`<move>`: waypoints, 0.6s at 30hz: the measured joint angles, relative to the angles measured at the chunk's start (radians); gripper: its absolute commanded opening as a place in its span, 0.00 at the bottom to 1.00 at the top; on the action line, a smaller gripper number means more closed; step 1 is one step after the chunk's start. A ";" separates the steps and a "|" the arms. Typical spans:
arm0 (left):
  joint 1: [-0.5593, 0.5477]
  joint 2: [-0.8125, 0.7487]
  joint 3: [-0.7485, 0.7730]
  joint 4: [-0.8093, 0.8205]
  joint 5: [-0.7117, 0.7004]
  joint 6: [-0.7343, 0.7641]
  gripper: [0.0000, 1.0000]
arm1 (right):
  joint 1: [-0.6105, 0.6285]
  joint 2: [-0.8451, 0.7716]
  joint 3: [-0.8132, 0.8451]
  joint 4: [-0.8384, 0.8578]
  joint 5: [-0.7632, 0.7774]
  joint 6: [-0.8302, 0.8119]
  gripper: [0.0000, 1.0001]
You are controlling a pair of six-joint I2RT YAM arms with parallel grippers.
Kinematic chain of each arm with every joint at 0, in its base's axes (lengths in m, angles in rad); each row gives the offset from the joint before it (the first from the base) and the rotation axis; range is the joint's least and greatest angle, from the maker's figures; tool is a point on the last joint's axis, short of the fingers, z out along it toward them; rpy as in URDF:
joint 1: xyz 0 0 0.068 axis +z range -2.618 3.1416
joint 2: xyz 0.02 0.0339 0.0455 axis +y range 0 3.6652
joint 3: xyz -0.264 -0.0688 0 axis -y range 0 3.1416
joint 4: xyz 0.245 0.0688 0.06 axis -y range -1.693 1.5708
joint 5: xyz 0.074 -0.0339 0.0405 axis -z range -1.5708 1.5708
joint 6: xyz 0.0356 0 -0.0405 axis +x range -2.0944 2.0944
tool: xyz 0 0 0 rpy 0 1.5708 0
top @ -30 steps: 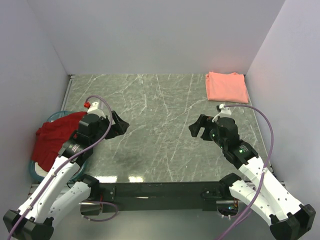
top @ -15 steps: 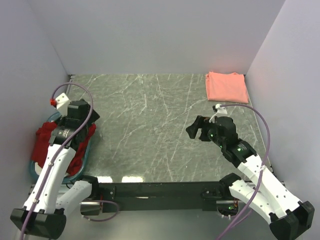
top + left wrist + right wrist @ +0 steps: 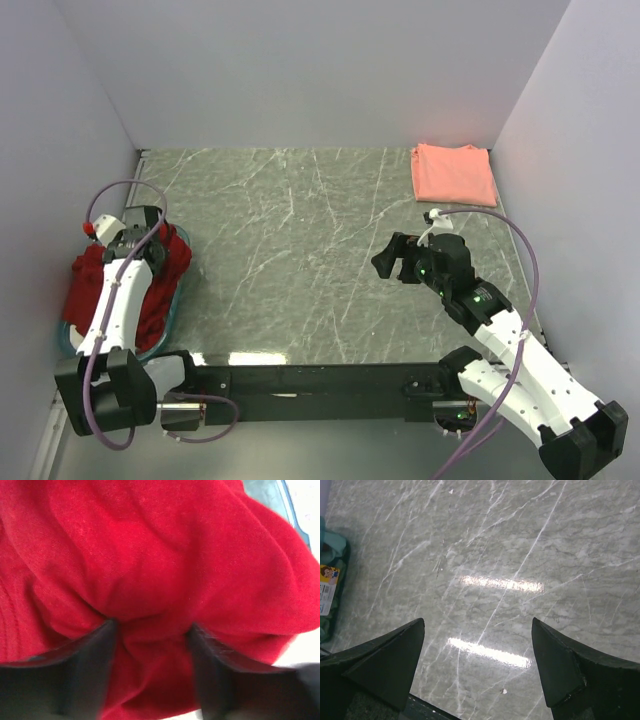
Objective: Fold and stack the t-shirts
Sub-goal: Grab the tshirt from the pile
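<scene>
Tho bunched, red tee axis near-far.

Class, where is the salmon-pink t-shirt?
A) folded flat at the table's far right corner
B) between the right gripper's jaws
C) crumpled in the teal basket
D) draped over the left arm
A: the salmon-pink t-shirt lies folded flat in the far right corner of the table.
</scene>
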 measured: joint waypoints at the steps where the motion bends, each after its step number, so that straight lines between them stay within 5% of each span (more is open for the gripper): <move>1: 0.007 0.007 0.000 0.000 0.005 -0.001 0.52 | 0.000 0.001 0.000 0.000 0.000 0.000 0.93; 8: 0.018 -0.048 0.033 -0.021 0.040 0.017 0.02 | 0.000 0.010 0.000 0.000 0.000 -0.001 0.93; 18: 0.021 -0.248 0.306 -0.042 0.193 0.141 0.00 | 0.000 0.013 0.000 0.000 -0.025 -0.004 0.92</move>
